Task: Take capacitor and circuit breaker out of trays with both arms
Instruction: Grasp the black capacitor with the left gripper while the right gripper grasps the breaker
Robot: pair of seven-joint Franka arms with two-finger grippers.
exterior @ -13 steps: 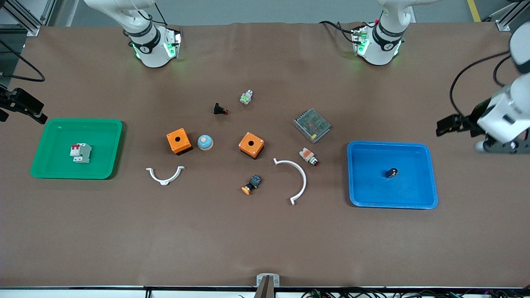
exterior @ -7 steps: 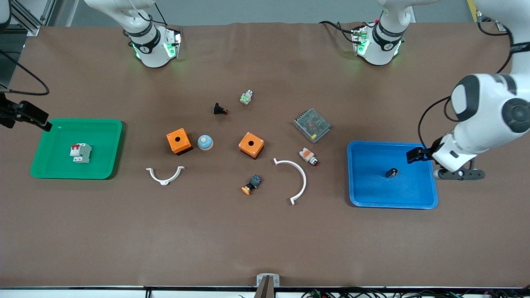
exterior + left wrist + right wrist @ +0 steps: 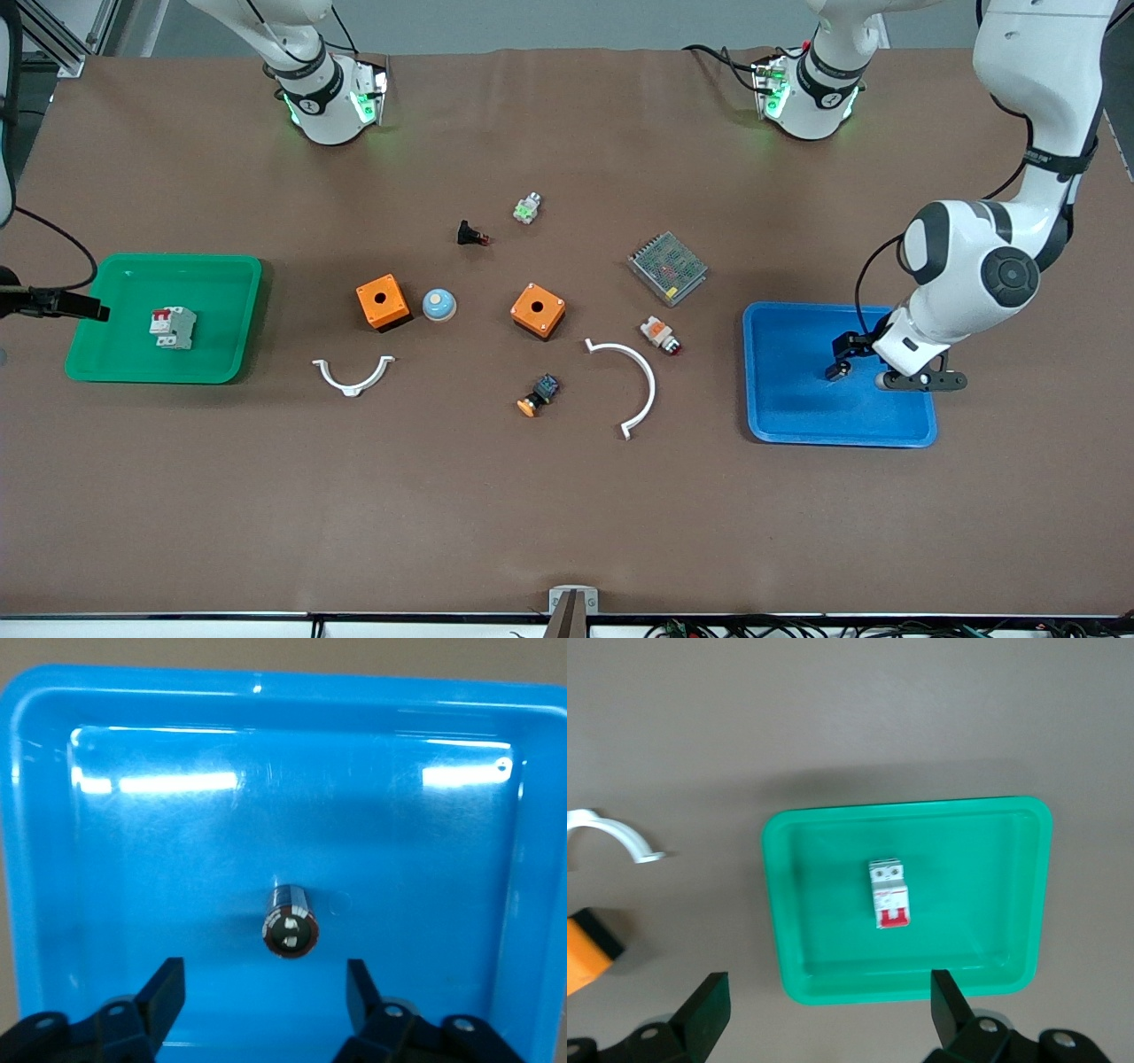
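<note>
The capacitor [image 3: 290,923], a tiny black cylinder, lies on its side in the blue tray [image 3: 797,416] at the left arm's end of the table. My left gripper [image 3: 846,354] is low over that tray, right by the capacitor. In the left wrist view it is open [image 3: 264,992], with the capacitor just ahead of the gap and untouched. The breaker [image 3: 173,327], grey-white with red levers, lies in the green tray [image 3: 115,354]. My right gripper [image 3: 53,304] is over that tray's outer edge. It is open and empty [image 3: 828,1005], with the breaker [image 3: 889,894] well ahead.
Between the trays lie two orange boxes [image 3: 383,302] [image 3: 538,310], a blue-domed button [image 3: 438,305], two white curved brackets [image 3: 353,376] [image 3: 633,385], a metal mesh unit [image 3: 668,268] and several small push-buttons.
My left arm has swung in from the table's end and come down over the blue tray to the capacitor. My right gripper has moved and come down at the green tray's outer edge.
</note>
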